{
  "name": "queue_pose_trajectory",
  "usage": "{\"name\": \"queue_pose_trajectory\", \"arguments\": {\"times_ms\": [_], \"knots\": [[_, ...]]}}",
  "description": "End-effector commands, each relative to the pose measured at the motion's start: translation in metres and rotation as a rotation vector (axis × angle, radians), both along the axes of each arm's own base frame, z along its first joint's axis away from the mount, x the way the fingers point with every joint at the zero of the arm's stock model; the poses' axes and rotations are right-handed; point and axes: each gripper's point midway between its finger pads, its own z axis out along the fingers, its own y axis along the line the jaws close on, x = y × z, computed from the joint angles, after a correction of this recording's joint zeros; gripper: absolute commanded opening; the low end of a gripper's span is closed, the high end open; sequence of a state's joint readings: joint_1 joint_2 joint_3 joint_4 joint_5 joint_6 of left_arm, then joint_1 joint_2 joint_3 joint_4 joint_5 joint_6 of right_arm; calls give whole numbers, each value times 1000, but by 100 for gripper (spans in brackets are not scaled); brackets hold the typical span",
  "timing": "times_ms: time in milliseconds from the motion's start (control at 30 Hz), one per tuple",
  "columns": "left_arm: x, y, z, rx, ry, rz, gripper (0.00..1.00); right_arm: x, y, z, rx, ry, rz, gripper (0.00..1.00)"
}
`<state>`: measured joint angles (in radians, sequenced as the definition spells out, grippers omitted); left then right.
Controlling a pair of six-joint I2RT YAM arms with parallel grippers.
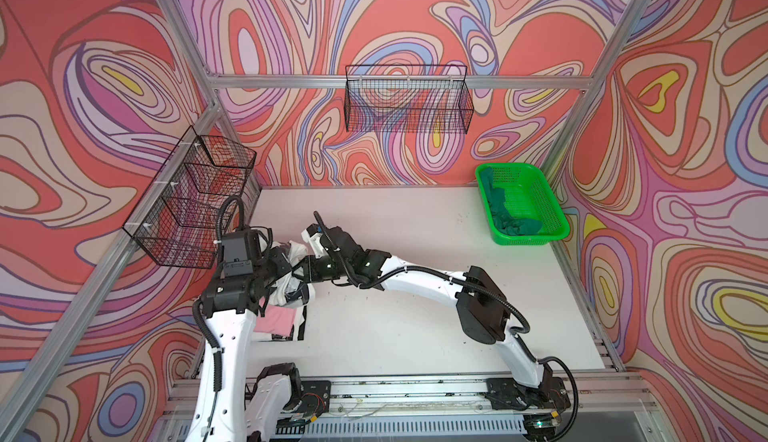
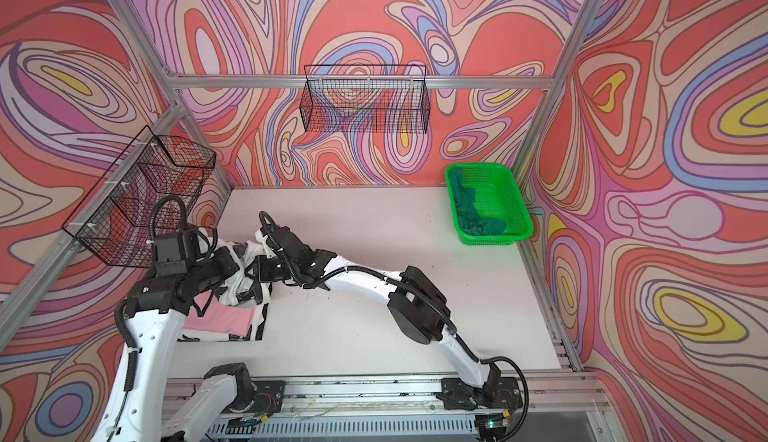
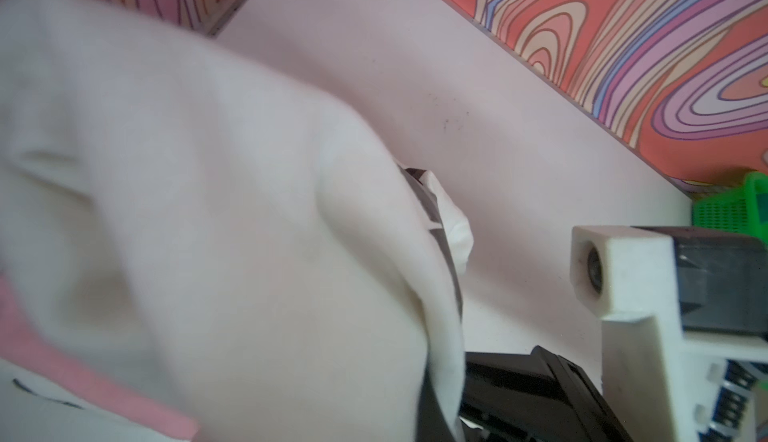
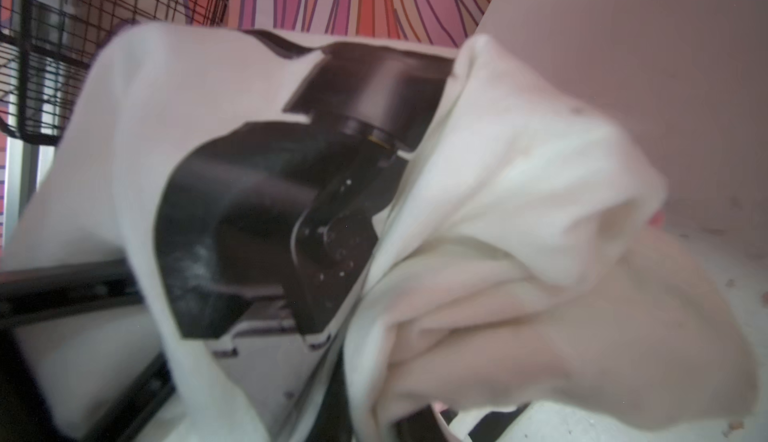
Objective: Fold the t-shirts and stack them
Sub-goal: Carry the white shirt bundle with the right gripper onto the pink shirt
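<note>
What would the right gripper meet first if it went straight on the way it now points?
The right gripper meets the white t-shirt, bunched right against it; just beyond, probably the left arm's wrist, though depth is unclear.

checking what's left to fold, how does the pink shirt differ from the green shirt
The pink shirt lies flat with straight edges, near left; the green shirt sits crumpled in the basket, far right. Pink is light, green dark. Both are plain cloth.
</note>
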<state>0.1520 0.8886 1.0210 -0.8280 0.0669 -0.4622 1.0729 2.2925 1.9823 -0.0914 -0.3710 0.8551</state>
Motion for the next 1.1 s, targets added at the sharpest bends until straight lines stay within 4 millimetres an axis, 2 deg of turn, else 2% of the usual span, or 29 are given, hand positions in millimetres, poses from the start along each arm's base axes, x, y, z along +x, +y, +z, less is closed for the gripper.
{"name": "queue_pose_trajectory", "arguments": {"times_ms": [0, 133, 333, 633, 867, 967, 1067], "knots": [[-12, 22, -9, 109, 34, 85, 0, -20, 23, 17, 65, -14, 59, 0], [-13, 32, -5, 149, 37, 122, 0, -27, 35, 10, 45, -26, 64, 0], [-17, 45, -18, 204, 61, 181, 0, -30, 45, -2, 46, -13, 47, 0], [-20, 58, -25, 238, 115, 245, 0, -36, 57, -27, 47, 25, 18, 0], [-20, 62, -31, 224, 142, 265, 0, -30, 54, -45, 25, 26, -48, 0], [-20, 61, -32, 213, 143, 267, 23, -26, 51, -55, 16, 30, -81, 0], [-20, 60, -31, 208, 136, 269, 53, -23, 51, -66, 8, 42, -99, 0]]}}
